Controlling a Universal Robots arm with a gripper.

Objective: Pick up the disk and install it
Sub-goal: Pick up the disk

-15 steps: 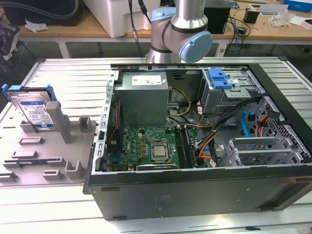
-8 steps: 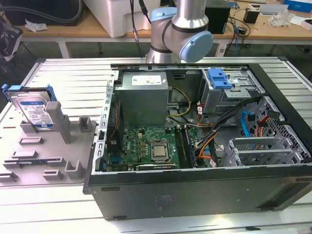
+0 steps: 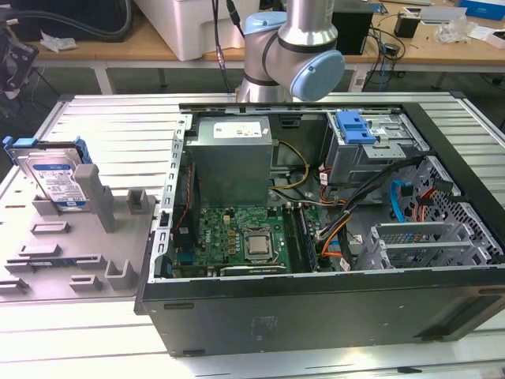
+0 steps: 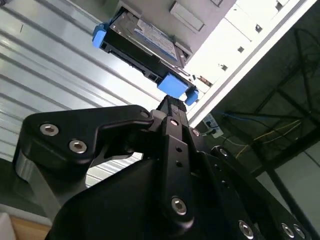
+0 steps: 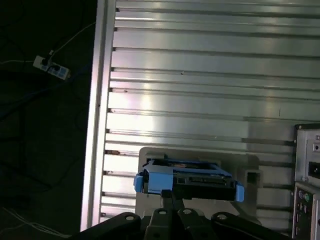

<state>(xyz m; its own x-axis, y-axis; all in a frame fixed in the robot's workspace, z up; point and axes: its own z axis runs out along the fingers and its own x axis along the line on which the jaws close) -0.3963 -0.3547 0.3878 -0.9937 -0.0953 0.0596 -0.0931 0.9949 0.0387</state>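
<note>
1. Currently, the flat silver-metal disk with its white-and-blue label and blue plastic rail [image 3: 54, 178] is standing on edge in a grey plastic fixture [image 3: 96, 201], at nine o'clock from the open black computer case [image 3: 316, 316] in the exterior view.
2. In both wrist views, the black gripper [image 4: 172, 103] [image 5: 171, 196] is hovering near the disk's blue rail.
3. Its jaws are clenched, with nothing between them.
4. At twelve o'clock from the case, the grey robot arm [image 3: 304, 31] is holding still.

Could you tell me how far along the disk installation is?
Nothing looks done: the disk stands in its grey holder on the exterior view's left, outside the computer case. The gripper is close to the disk; whether it touches is unclear. Pickup and installation remain.
</note>
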